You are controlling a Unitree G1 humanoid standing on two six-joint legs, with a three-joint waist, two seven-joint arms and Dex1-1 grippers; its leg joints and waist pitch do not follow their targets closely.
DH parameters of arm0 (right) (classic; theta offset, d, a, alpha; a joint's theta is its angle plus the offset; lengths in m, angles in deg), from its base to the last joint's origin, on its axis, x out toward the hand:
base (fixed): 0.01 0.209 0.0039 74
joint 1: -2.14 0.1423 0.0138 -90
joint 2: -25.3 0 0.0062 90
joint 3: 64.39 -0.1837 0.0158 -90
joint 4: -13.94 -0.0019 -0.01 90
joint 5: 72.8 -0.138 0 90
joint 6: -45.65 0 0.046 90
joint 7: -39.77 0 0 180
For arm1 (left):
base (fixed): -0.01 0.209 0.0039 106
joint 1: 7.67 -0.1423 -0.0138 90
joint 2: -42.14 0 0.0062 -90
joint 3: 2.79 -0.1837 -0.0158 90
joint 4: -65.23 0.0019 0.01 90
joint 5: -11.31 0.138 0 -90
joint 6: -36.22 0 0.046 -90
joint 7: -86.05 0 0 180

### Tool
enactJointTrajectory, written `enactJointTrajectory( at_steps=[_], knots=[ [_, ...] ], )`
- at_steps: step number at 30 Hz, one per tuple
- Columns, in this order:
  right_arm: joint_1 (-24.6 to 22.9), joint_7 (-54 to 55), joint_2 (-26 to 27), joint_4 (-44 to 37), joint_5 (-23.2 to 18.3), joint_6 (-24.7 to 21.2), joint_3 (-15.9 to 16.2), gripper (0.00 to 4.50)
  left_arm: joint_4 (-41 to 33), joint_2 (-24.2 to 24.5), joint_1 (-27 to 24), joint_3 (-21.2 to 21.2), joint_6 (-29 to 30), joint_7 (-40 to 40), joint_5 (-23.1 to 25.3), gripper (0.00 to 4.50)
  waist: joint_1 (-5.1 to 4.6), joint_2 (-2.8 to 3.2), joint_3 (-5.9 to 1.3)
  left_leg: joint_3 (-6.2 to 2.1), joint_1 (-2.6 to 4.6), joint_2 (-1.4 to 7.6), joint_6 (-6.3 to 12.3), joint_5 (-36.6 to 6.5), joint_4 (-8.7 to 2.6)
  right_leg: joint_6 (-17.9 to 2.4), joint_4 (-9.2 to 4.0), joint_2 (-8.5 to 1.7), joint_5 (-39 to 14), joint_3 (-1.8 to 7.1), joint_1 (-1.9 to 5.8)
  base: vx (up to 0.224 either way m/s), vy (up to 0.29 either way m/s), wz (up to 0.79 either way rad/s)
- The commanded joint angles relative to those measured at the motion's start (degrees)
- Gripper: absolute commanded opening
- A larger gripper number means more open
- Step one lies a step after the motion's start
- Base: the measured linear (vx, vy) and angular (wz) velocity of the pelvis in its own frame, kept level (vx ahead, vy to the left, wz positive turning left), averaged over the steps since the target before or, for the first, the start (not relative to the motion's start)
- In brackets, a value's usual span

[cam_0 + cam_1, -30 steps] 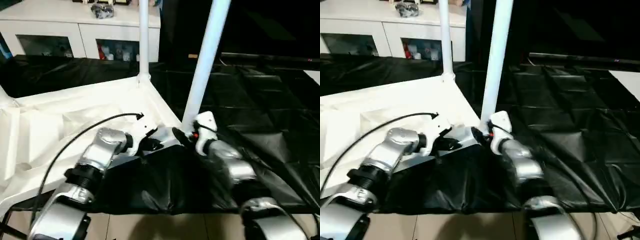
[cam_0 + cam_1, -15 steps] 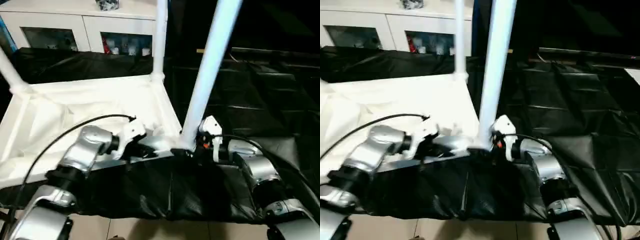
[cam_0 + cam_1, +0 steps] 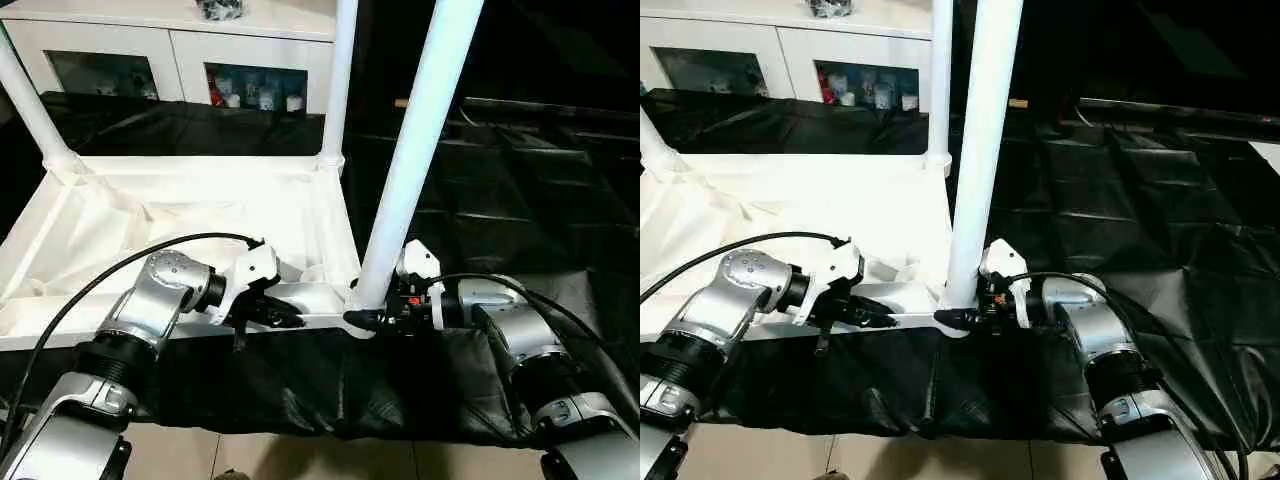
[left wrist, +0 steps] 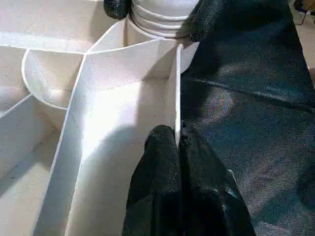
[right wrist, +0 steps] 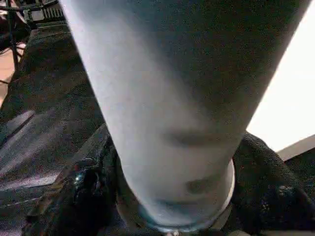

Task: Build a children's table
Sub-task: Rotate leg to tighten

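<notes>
The children's table lies upside down: its white top (image 3: 190, 215) shows the ribbed underside, and three white tube legs stand in corner sockets. My left gripper (image 3: 285, 320) is shut on the thin near rim wall (image 4: 176, 88) of the top, a little left of the near right corner. My right gripper (image 3: 365, 318) sits at the foot of the near right leg (image 3: 415, 160), with one black finger (image 5: 81, 191) on each side of the tube just above its socket, closed against it. Another leg (image 3: 338, 80) rises at the far right corner and one (image 3: 25, 105) at the far left.
Black sheeting (image 3: 520, 200) covers the surface under and to the right of the table top. A white cabinet (image 3: 170, 50) with glass doors stands behind. Bare floor (image 3: 300, 465) shows along the near edge. A black cable (image 3: 120, 270) loops over my left forearm.
The table top has turned, bringing its near rim level across the view. My right wrist has swung round to the right of the near leg and its fingers have closed in on it. The left gripper keeps its hold.
</notes>
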Motion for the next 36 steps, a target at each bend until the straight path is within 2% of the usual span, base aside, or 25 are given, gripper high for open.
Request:
enactJointTrajectory(
  at_steps=[1, 4, 5, 7, 8, 10, 11, 12, 14, 15, 17, 18, 20, 22, 23, 24, 25, 28, 29, 31, 32, 33, 34, 36],
  knots=[
    [-0.7, -1.5, 1.0, -0.2, -0.1, -1.0, 1.3, 2.71, -0.3, -1.0, -0.2, -1.1, -0.2, 0.8, -1.3, 0.00, 0.15, 0.03, -3.24, 0.14, -0.62, 1.64, 4.17, -6.5, -3.03, -10.1, -3.69, -4.27, -11.1, 3.47, 3.72, 0.000, 0.000, 0.00],
    [-1.6, 1.7, 2.6, -0.5, -0.9, -1.4, 0.1, 2.69, 0.4, -1.8, 0.1, -0.7, 0.7, -1.8, -0.9, 0.00, 0.20, 0.03, -3.21, 0.10, -0.62, 1.64, 3.69, -6.9, -3.08, -9.6, -3.85, -4.35, -12.3, 3.54, 3.73, 0.000, 0.000, 0.00],
    [-1.7, 7.4, 4.6, 0.6, -0.9, -1.5, -1.6, 2.69, 1.0, -3.1, 0.6, -0.4, 1.5, -5.0, -0.1, 0.00, 0.04, 0.04, -3.08, 0.04, -0.54, 1.61, 3.13, -7.8, -3.16, -9.1, -4.02, -4.38, -13.8, 3.60, 3.54, 0.000, 0.000, 0.00],
    [-1.6, 9.6, 5.3, 1.1, -0.8, -1.6, -2.1, 2.69, 1.3, -3.5, 0.8, -0.3, 1.9, -6.1, 0.2, 0.00, -0.06, -0.01, -2.93, -0.05, -0.46, 1.45, 2.64, -9.0, -3.26, -8.4, -4.37, -4.45, -16.8, 3.56, 3.49, 0.000, 0.000, 0.00],
    [-1.6, 13.6, 6.6, 2.0, -0.1, -1.2, -2.6, 2.69, 1.5, -4.7, 1.2, -0.2, 2.9, -8.3, 0.7, 0.00, -0.30, 0.08, -2.75, -0.13, -0.35, 1.38, 1.72, -10.3, -3.39, -7.2, -4.82, -4.45, -20.5, 3.57, 3.28, 0.000, 0.000, 0.00],
    [-1.2, 22.6, 9.6, 4.2, 1.5, -0.8, -3.7, 2.69, 2.6, -7.8, 2.3, -0.2, 4.9, -13.3, 1.7, 0.00, -0.46, 0.07, -2.76, -0.15, -0.25, 1.35, 1.14, -10.9, -3.43, -6.5, -5.02, -4.47, -22.4, 3.61, 3.18, 0.000, 0.000, 0.00],
    [0.0, 31.6, 13.5, 7.2, 2.0, -1.8, -5.1, 2.68, 4.0, -11.9, 3.4, -0.4, 6.4, -18.7, 2.7, 0.00, -0.86, 0.22, -2.25, -0.32, 0.16, 1.14, 0.28, -14.0, -3.61, -4.9, -5.90, -4.44, -28.1, 3.36, 2.81, 0.000, 0.000, 0.00],
    [0.2, 32.6, 13.9, 7.5, 2.0, -1.9, -5.3, 2.68, 4.1, -12.3, 3.5, -0.4, 6.5, -19.2, 2.8, 0.00, -1.05, 0.11, -2.27, -0.36, 0.28, 0.99, 0.05, -14.6, -3.53, -4.3, -6.04, -4.46, -30.1, 3.26, 2.78, 0.000, 0.000, 0.00],
    [1.7, 39.6, 17.2, 10.0, 2.2, -2.7, -6.5, 2.68, 5.0, -15.7, 4.2, -0.7, 7.4, -23.2, 3.4, 0.00, -1.26, 0.39, -2.22, -0.62, 0.64, 0.75, 0.06, -16.4, -3.49, -2.6, -6.77, -4.56, -34.2, 3.00, 2.65, 0.000, 0.000, 0.00],
    [2.3, 42.1, 18.2, 10.7, 2.7, -2.4, -6.5, 2.68, 5.2, -16.8, 4.4, -0.8, 7.7, -24.5, 3.7, 0.00, -1.46, 0.43, -2.21, -0.69, 0.68, 0.84, 0.20, -17.0, -3.59, -2.2, -6.95, -4.57, -34.6, 2.92, 2.59, 0.000, 0.000, 0.00],
    [3.6, 45.0, 20.4, 11.5, 3.0, -2.7, -6.9, 2.68, 5.3, -18.7, 4.4, -1.4, 8.0, -26.4, 4.0, 0.00, -1.59, 0.37, -2.41, -0.72, 0.67, 0.83, 0.67, -17.2, -3.68, -2.2, -6.89, -4.47, -33.3, 2.93, 2.65, 0.000, 0.000, 0.00],
    [3.9, 45.6, 21.0, 11.6, 3.0, -2.8, -7.0, 2.68, 5.3, -19.2, 4.3, -1.5, 8.0, -26.8, 4.1, 0.00, -1.57, 0.66, -2.50, -0.75, 0.44, 0.96, 0.96, -16.7, -3.87, -2.6, -6.72, -4.41, -31.3, 3.06, 2.82, 0.000, 0.000, 0.00],
    [3.7, 44.7, 20.9, 10.5, 5.3, 0.1, -4.8, 2.68, 4.8, -19.6, 3.8, -2.3, 7.7, -26.9, 4.5, 0.00, -1.53, 0.54, -2.63, -0.63, 0.41, 1.01, 1.46, -16.3, -3.91, -3.2, -6.46, -4.31, -28.6, 3.17, 2.85, 0.000, 0.000, 0.00],
    [3.4, 42.7, 20.6, 9.9, 4.5, 1.0, -5.2, 2.68, 4.6, -19.3, 3.6, -2.4, 7.7, -26.8, 4.6, 0.00, -1.47, 0.63, -2.74, -0.58, 0.22, 1.11, 1.82, -15.3, -3.98, -4.2, -6.08, -4.36, -26.0, 3.43, 2.99, 0.000, 0.000, 0.00],
    [3.2, 42.0, 20.4, 9.6, 4.1, 1.1, -5.5, 3.02, 4.5, -19.1, 3.5, -2.4, 7.7, -26.5, 4.6, 0.00, -1.43, 0.53, -2.75, -0.49, 0.20, 1.13, 2.12, -14.8, -3.96, -4.7, -5.90, -4.35, -24.7, 3.55, 2.99, 0.000, 0.000, 0.00],
    [2.9, 40.0, 19.8, 9.2, 3.3, 1.6, -6.0, 3.02, 4.3, -18.4, 3.4, -2.1, 7.4, -26.1, 4.8, 0.00, -1.41, 0.50, -2.74, -0.39, 0.21, 1.10, 2.41, -14.7, -3.94, -5.1, -5.87, -4.35, -24.2, 3.58, 3.05, 0.000, 0.000, 0.00],
    [2.7, 38.3, 19.3, 8.8, 2.8, 1.9, -6.3, 3.39, 4.2, -17.9, 3.3, -1.8, 7.2, -25.8, 4.9, 0.00, -1.35, 0.52, -2.75, -0.38, 0.20, 1.10, 2.50, -14.6, -3.89, -5.3, -5.86, -4.41, -24.2, 3.60, 3.05, 0.000, 0.000, 0.00],
    [1.9, 33.8, 17.1, 7.6, 2.0, 2.6, -6.2, 3.47, 3.3, -16.1, 2.6, -1.6, 6.0, -23.7, 4.6, 0.00, -1.23, 0.30, -2.85, -0.34, -0.12, 1.09, 3.30, -13.1, -3.86, -5.6, -5.69, -4.46, -23.4, 3.65, 3.40, 0.000, 0.000, 0.00],
    [1.6, 31.6, 16.0, 7.0, 1.7, 2.5, -5.9, 3.76, 2.8, -15.1, 2.2, -1.6, 5.5, -22.6, 4.6, 0.00, -1.13, 0.25, -2.96, -0.32, -0.22, 1.18, 3.72, -12.1, -3.78, -5.9, -5.48, -4.46, -21.8, 3.71, 3.50, 0.000, 0.000, 0.00],
    [1.1, 27.6, 13.4, 5.9, 1.8, 3.0, -4.9, 3.84, 1.6, -12.9, 1.3, -1.5, 4.9, -20.2, 4.1, 0.00, -1.10, 0.13, -3.08, -0.26, -0.25, 1.27, 4.02, -10.8, -3.75, -6.6, -5.16, -4.41, -19.3, 3.75, 3.59, 0.000, 0.000, 0.00],
    [0.8, 25.1, 11.8, 5.3, 1.9, 3.1, -4.2, 3.89, 0.8, -11.6, 0.8, -1.4, 4.0, -18.5, 3.6, 0.00, -1.02, 0.21, -3.37, -0.17, -0.56, 1.27, 4.83, -8.1, -3.46, -8.1, -4.41, -4.39, -14.0, 3.82, 3.85, 0.000, 0.000, 0.00],
    [0.6, 22.6, 10.4, 4.7, 2.1, 3.7, -3.6, 3.89, 0.0, -10.5, 0.2, -1.2, 3.1, -16.4, 2.7, 0.00, -1.02, 0.21, -3.37, -0.17, -0.56, 1.27, 4.83, -8.1, -3.46, -8.1, -4.41, -4.39, -14.0, 3.82, 3.85, 0.000, 0.000, 0.00],
    [0.4, 20.5, 9.4, 4.3, 2.1, 3.8, -3.2, 3.89, -0.7, -9.5, -0.2, -1.1, 2.9, -15.0, 2.1, 0.00, -1.11, -0.02, -3.48, -0.12, -0.82, 1.23, 5.36, -6.4, -3.29, -9.2, -3.91, -4.31, -10.8, 3.81, 4.03, 0.000, 0.000, 0.00],
    [-0.1, 15.3, 7.7, 2.9, 1.2, 3.2, -2.3, 3.89, -1.8, -7.8, -0.9, -1.3, 1.8, -12.1, 1.5, 0.00, -1.04, 0.00, -3.45, 0.12, -0.79, 1.22, 6.66, -5.3, -3.02, -10.7, -3.57, -4.10, -7.4, 3.83, 3.87, 0.000, 0.000, 0.00]
  ],
)
